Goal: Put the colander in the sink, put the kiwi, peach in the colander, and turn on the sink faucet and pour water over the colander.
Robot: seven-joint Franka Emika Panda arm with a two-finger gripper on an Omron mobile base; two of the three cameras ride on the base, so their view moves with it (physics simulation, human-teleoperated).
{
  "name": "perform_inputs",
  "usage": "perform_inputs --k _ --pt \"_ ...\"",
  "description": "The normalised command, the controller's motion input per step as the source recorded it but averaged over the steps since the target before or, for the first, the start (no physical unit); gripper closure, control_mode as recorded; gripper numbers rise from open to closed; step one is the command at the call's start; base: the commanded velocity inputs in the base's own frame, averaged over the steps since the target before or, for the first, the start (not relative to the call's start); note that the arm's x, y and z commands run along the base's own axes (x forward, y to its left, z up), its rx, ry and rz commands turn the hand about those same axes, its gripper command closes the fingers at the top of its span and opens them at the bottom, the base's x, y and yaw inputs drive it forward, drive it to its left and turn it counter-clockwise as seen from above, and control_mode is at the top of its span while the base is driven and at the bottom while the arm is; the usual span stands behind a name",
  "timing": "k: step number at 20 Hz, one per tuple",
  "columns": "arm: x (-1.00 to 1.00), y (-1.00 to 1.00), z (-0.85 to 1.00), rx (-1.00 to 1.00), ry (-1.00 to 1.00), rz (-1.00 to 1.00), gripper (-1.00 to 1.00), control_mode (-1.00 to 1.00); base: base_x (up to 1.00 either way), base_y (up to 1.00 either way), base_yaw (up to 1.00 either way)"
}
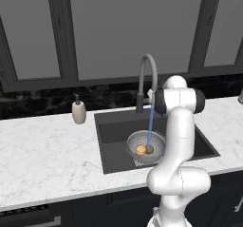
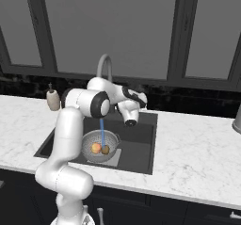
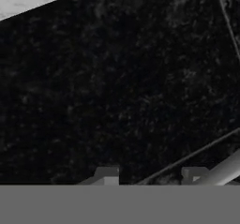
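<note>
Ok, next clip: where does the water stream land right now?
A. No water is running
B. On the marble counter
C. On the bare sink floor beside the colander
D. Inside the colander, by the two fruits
D. The light-blue water drops from the sink faucet straight into the colander in the sink, meeting the kiwi next to the peach.

- Sink (image 1: 107, 126): right part and front rim hidden behind the arm (image 1: 180, 140) in the left base view.
- Faucet (image 2: 104, 66): lower stem hidden behind the arm in the right base view.
- Grey object (image 2: 237, 120): cut off by the right edge, unidentifiable.
- Gripper (image 3: 150, 174): fingertips barely visible in the hand view; nothing is seen between them.
</note>
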Motion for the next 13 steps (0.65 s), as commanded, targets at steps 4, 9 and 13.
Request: perform_inputs --k 4,9,13 --pt "0.10 -0.97 0.03 0.25 -0.02 -0.07 1.00 -1.00 0.00 0.00 0.00" --pt "-0.16 -0.74 1.00 0.37 -0.32 0.01 1.00 -1.00 0.00 0.00 0.00" --pt "-0.23 -0.84 1.00 0.31 -0.32 0.06 1.00 -1.00 0.00 0.00 0.00"
